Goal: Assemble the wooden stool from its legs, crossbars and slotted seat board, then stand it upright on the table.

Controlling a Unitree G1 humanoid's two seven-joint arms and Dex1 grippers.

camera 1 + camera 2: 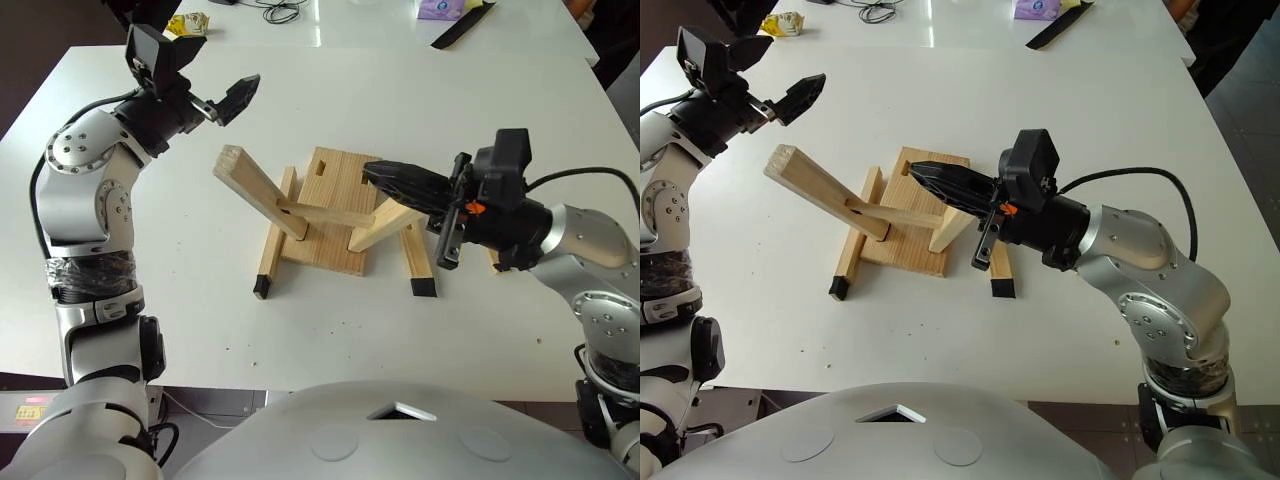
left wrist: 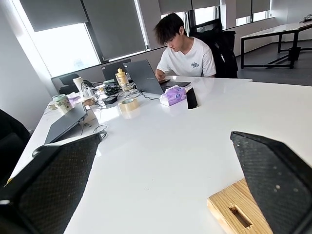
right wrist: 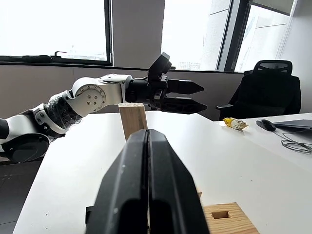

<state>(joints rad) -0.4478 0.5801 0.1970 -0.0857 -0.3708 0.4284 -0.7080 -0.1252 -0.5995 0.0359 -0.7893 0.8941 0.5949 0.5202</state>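
Seat board (image 1: pixel 335 175) and legs (image 1: pixel 250 185) were recorded as pale wood, leg caps (image 1: pixel 262 287) black, table (image 1: pixel 400 90) white; pads (image 2: pixel 273 175) of left gripper (image 2: pixel 166 135) black, cross-hatched.

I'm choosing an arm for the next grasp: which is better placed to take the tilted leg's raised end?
Left, probably. The left pincer hangs open near the raised end of the tilted leg; the right pincer is shut over the seat board, farther from it.

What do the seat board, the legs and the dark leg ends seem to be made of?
Seat board: pale bare wood with a matt look; faint grain shows. Legs: the same light wood, unpainted, with square-cut edges. Leg ends: black, perhaps paint or rubber caps; the look leaves it open.
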